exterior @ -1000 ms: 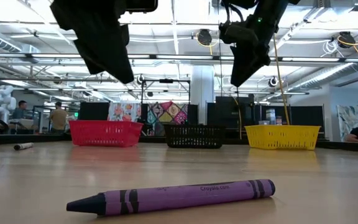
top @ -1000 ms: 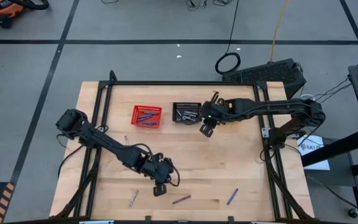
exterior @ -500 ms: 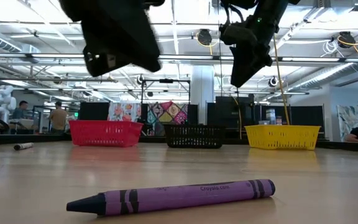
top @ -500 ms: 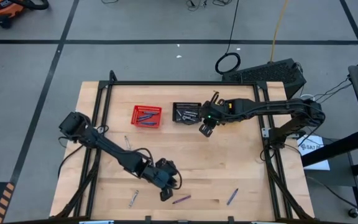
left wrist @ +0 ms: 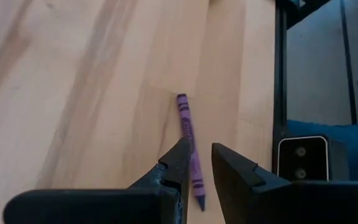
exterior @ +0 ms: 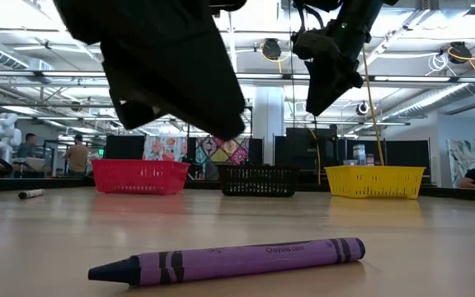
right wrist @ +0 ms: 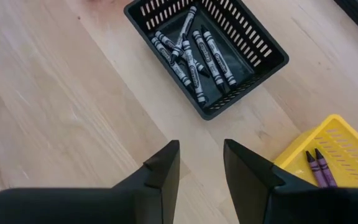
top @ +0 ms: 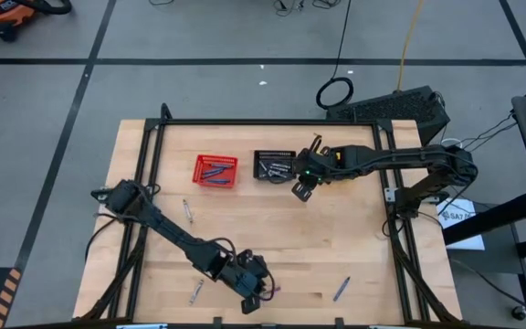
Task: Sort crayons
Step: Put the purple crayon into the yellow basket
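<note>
A purple crayon (exterior: 237,257) lies flat on the wooden table near its front edge. My left gripper (left wrist: 201,155) hangs open above it without touching; in the left wrist view the purple crayon (left wrist: 190,146) runs just under one fingertip. From above, the left gripper (top: 252,297) hides most of that crayon. A blue crayon (top: 341,289) and a grey crayon (top: 195,291) lie along the front, and another grey one (top: 187,210) lies farther left. My right gripper (right wrist: 201,155) hovers open, high over bare table by the black basket (right wrist: 260,68).
The red basket (top: 215,170) holds blue crayons, the black basket (top: 273,164) several grey ones, and the yellow basket (right wrist: 340,146) two purple ones. A black frame rail (left wrist: 281,93) runs along the table's edge close to the purple crayon. People show in the room behind.
My left gripper has moved toward the table's near edge and somewhat right, sinking lower until it stands over the purple crayon; its fingers stay open. The crayon has not moved.
</note>
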Tool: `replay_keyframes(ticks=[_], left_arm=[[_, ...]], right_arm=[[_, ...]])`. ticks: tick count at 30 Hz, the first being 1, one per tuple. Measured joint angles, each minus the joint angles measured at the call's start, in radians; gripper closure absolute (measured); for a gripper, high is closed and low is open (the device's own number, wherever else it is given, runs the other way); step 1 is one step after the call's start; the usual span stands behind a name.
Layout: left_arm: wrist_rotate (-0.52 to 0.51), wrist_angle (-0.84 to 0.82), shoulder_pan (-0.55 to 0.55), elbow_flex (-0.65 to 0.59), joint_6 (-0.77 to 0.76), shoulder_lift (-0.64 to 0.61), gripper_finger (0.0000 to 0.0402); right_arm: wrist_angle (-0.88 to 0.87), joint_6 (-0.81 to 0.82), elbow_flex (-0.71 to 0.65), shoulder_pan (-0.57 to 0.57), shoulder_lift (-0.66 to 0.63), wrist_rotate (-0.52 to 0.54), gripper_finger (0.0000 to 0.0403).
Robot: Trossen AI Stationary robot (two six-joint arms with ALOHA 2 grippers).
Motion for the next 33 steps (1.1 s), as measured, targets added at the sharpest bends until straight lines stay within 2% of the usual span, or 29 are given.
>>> replay_keyframes(ticks=[10,33], left_arm=[[-0.02,0.01,-0.022,0.008,-0.013,0.036,0.0331],[-0.137,0.015,-0.09,0.007,-0.033,0.044,0.0331]], right_arm=[[0.004,0.004,0.0,0.009,0.0,0.0,0.0291],[0.012,0.081,0.0,0.02,0.0,0.0,0.0291]])
